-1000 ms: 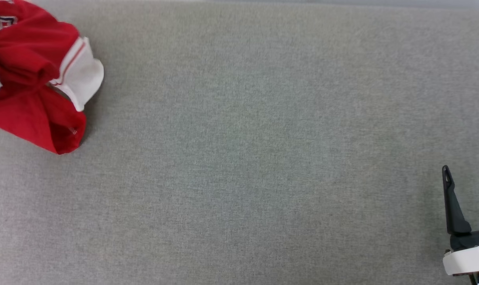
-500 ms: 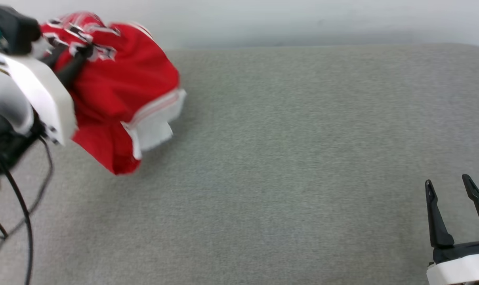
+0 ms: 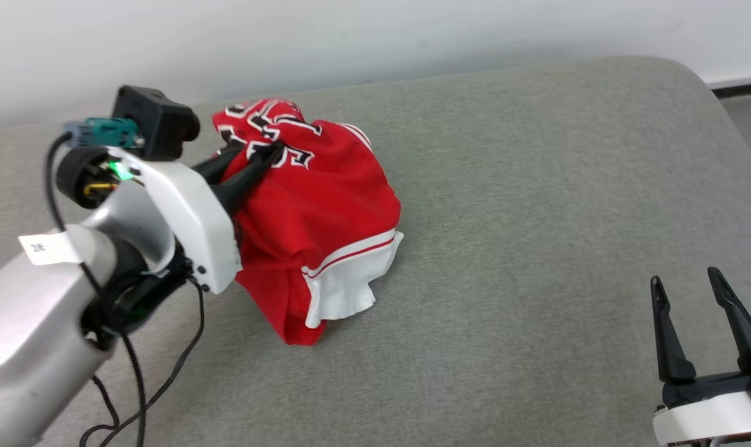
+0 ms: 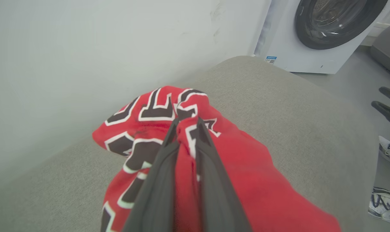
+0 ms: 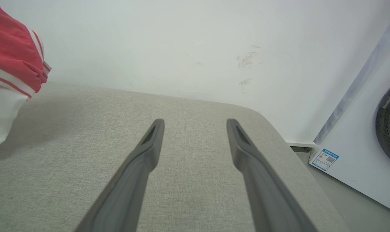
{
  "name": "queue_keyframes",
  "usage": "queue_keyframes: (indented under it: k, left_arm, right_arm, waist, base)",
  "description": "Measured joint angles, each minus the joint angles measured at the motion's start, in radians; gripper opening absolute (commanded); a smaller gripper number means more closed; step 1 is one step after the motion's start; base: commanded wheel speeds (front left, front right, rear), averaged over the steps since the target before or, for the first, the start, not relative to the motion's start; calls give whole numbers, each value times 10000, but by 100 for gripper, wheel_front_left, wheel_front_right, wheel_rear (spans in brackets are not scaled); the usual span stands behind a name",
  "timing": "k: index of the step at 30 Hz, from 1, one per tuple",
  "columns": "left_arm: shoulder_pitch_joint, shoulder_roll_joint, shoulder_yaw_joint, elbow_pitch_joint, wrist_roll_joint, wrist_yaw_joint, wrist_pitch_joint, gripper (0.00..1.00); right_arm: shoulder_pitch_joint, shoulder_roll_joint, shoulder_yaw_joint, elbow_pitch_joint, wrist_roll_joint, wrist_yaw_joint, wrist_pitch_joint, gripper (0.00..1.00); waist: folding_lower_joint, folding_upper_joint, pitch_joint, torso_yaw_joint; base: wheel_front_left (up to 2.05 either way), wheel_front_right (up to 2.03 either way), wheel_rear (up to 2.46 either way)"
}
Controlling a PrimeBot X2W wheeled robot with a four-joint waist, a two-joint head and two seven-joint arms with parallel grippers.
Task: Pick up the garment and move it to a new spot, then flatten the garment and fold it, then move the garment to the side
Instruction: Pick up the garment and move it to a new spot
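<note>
You have one red Bulls jersey [image 3: 325, 205], bunched up, with your left gripper [image 4: 186, 122] clamping its two fingers on a fold at the lettering. The rest drapes below them over the grey cushion [image 3: 537, 186]. Your right gripper [image 3: 686, 279], well apart from the jersey, has both fingers spread and empty.

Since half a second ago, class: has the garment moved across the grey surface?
Yes. Though the camera shifted too, the garment, held by the left gripper, has moved rightward, closer to the grey surface's rounded far corner.
</note>
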Motion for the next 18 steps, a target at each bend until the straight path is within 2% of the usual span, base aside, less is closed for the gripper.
queue_keyframes:
  k: [9, 18]
  left_arm:
    - [5, -1289, -364, 2075, -318, -477, -322, 0]
    - [59, -2286, -602, 4648, -752, -1281, -667, 0]
  right_arm:
    - [-280, 171, 282, 180, 67, 0, 0, 100]
    - [-477, 347, 456, 366, 121, 0, 0, 100]
  waist:
    - [1, 0, 263, -760]
    - [2, 0, 374, -1369]
  base:
    - [0, 0, 0]
    - [0, 0, 0]
